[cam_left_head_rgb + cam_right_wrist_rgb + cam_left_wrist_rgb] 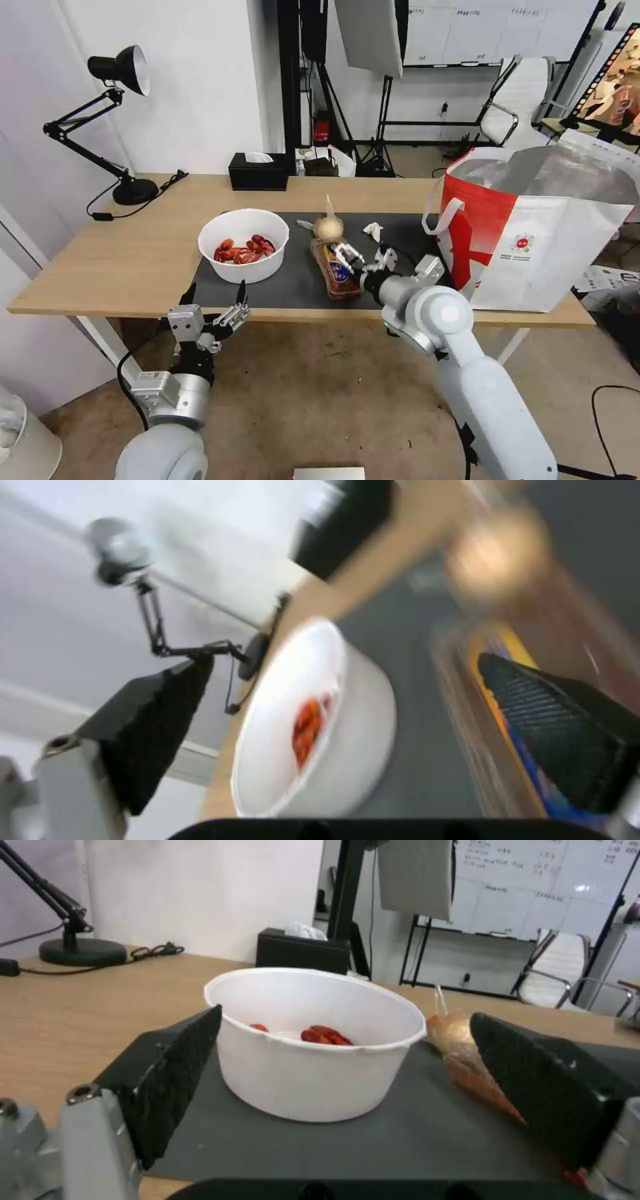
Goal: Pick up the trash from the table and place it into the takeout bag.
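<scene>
The trash lies on the table's (120, 253) dark mat. A white bowl (243, 245) (313, 1055) (327, 730) holds red crayfish shells. To its right is a clear plastic tray (335, 272) (493, 720), with a tan twisted bundle (329, 228) (453, 1035) at its far end and a crumpled white tissue (373, 231) beyond. The red-and-white takeout bag (533, 233) stands open at the table's right end. My right gripper (363, 257) (343, 660) is open, with one finger over the tray. My left gripper (215, 293) (345, 1020) is open at the table's front edge, just before the bowl.
A black tissue box (259, 171) (303, 952) sits at the table's back edge. A black desk lamp (120, 120) with its cable stands at the back left. Tripods, a white chair (520, 100) and boards fill the room behind. Bare floor lies in front of the table.
</scene>
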`<state>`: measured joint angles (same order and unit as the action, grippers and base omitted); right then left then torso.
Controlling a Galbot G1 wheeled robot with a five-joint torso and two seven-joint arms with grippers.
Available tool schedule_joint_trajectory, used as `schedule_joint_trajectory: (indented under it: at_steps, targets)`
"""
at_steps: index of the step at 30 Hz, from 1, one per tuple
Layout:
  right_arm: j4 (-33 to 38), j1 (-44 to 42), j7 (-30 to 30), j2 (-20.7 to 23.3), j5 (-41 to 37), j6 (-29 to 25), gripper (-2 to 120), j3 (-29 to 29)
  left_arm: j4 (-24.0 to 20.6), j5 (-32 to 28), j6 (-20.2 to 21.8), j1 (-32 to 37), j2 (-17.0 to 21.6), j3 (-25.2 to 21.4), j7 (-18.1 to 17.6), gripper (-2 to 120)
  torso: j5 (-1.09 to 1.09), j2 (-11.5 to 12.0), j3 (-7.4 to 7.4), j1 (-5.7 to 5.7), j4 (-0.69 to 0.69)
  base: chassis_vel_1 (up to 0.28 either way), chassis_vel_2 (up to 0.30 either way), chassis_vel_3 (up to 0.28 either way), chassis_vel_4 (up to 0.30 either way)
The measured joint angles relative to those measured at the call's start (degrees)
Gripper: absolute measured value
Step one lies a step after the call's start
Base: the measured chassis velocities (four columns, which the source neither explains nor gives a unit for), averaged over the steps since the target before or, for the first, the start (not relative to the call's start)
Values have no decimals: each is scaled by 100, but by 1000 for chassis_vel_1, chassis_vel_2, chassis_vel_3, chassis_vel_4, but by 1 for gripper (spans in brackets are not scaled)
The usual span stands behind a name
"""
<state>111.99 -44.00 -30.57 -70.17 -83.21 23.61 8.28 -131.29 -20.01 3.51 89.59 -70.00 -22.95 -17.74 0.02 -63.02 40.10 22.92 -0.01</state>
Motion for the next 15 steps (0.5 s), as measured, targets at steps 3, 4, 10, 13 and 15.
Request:
schedule_joint_trajectory:
  at_steps: [3, 4, 10, 13, 15]
  targets:
    - [-381, 579, 1278, 541, 1549, -118, 91, -567, 0, -84, 13, -30, 38, 4, -3, 100, -2, 0, 0, 1, 2, 0, 0, 0, 0]
    - [-661, 810, 1981, 766, 2205, -336, 86, -813, -10, -160, 60, -43, 69, 11, -4, 100, -2, 0, 0, 0, 2, 0, 0, 0, 0]
    - [-2127, 1873, 4331, 1557, 3895, -990, 66, -1750, -78, -771, 509, -168, 199, 145, -15, 100, -3, 0, 1, 1, 1, 0, 0, 0, 0]
    - [-2517, 2147, 4737, 1661, 4087, -1009, 57, -2002, -95, -1084, 668, -287, 245, 237, -32, 100, 0, 0, 1, 1, -1, 0, 0, 0, 0]
    - [-2783, 2297, 5061, 1654, 4135, -987, 48, -2159, -95, -1314, 796, -398, 283, 321, -47, 100, -2, 0, 1, 1, 0, 0, 0, 0, 0]
